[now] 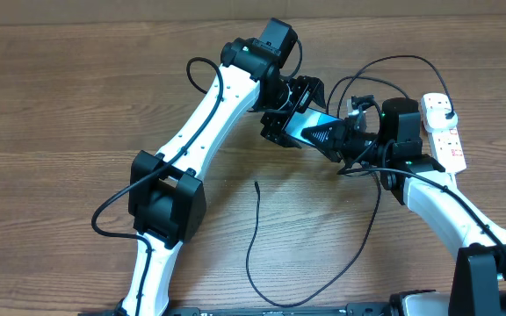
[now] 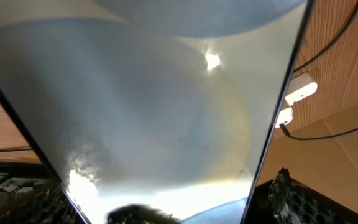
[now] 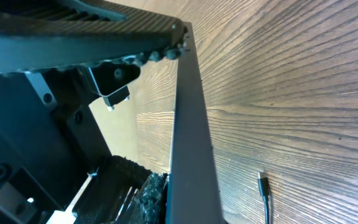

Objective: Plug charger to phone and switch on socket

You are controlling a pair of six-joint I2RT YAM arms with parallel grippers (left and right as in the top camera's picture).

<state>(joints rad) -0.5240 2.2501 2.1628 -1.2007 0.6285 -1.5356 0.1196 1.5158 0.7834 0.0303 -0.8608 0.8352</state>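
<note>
Wood-grain table [image 1: 60, 132], overhead: right pincer [image 1: 293, 121] is pinching the phone [image 1: 316, 132] aloft; whether the left pincer [image 1: 355, 139] is spread or pressed together cannot be told.

Left wrist: screen is filling the view.

Right wrist: charger [image 3: 263, 185] tip is lying loose on the table. Risk: the phone slipping under insertion force.

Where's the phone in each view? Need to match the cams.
Overhead: the phone sits right of centre, left of the socket.
Left wrist: its screen fills most of the frame.
Right wrist: it shows edge-on, a dark strip running from top centre to the bottom.
Shared landmark: the wood table.
</note>
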